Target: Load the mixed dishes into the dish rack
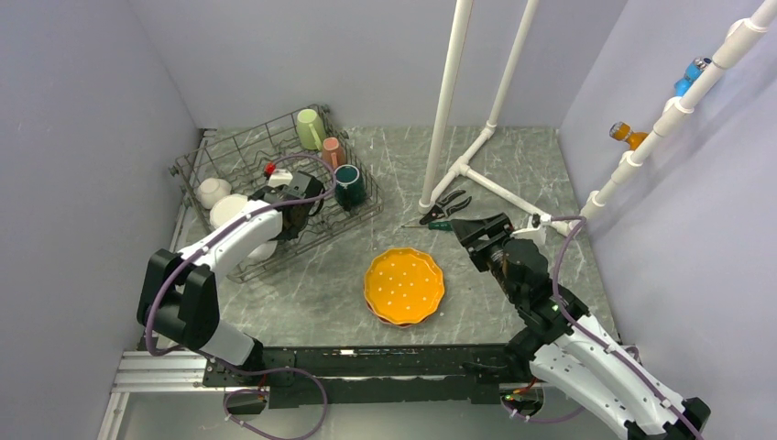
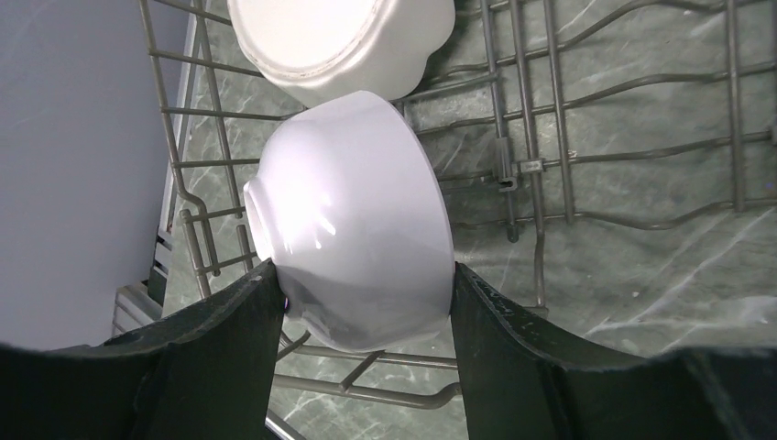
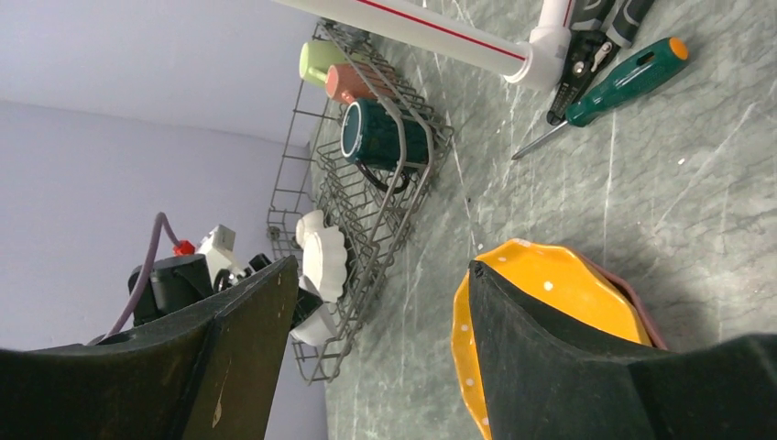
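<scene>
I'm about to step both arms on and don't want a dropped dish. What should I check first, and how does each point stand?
1. Grip on the white bowl: ok, both left fingers touch its sides.
2. Bowl inside the dish rack: ok, over the wires beside the scalloped bowl.
3. Bowl seated on the tines: cannot tell.
4. Right fingers free: ok, open and empty.
5. Orange plates accessible: ok, stacked on the table, nothing on top.
6. Pliers and screwdriver clear of the plates: ok, lying apart from them.
</scene>
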Available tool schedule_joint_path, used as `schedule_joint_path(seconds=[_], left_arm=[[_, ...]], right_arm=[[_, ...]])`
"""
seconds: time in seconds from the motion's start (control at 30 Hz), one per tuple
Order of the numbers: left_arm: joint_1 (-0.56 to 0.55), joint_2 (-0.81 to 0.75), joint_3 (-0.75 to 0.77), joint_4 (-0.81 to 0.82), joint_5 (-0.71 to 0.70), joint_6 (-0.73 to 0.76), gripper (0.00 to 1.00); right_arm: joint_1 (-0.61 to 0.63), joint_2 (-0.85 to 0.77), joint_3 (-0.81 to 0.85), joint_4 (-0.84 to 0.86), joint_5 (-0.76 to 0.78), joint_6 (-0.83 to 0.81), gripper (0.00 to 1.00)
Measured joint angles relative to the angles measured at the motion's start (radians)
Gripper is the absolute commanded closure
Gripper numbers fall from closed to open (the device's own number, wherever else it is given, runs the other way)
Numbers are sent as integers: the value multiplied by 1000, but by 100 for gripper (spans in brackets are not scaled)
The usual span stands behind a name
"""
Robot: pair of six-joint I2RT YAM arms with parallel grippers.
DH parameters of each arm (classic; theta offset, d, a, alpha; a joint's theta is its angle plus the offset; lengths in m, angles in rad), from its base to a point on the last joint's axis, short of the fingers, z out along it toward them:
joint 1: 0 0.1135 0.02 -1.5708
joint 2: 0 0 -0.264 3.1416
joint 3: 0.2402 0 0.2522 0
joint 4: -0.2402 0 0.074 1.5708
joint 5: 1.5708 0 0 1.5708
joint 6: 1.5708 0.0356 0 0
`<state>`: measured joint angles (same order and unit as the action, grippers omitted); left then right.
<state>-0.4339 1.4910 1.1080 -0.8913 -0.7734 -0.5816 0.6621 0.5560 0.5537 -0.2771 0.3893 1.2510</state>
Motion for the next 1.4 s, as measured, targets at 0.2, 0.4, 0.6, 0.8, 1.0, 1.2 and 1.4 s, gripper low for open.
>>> schedule_joint_path(seconds=[0.2, 0.4, 0.6, 0.8, 1.0, 1.2, 1.4], left_arm=[[30, 20, -16, 4, 6, 21, 100], [42, 70, -16, 7, 5, 51, 96], [47, 113, -27, 15, 7, 73, 80], [56, 118, -35, 18, 13, 76, 38], [59, 118, -50, 24, 37, 100, 7], [60, 84, -55, 27, 69, 122, 1], [60, -4, -54, 35, 104, 148, 1]], right_arm=[[0, -52, -20, -13, 33, -38, 31], [0, -80, -27, -16, 59, -64, 31], [0, -76, -34, -16, 65, -77, 31], [-1, -66, -36, -16, 66, -81, 31], [-1, -51, -38, -14, 64, -87, 31], [-1, -45, -38, -21, 65, -121, 31], [-1, -35, -30, -46, 61, -206, 30]])
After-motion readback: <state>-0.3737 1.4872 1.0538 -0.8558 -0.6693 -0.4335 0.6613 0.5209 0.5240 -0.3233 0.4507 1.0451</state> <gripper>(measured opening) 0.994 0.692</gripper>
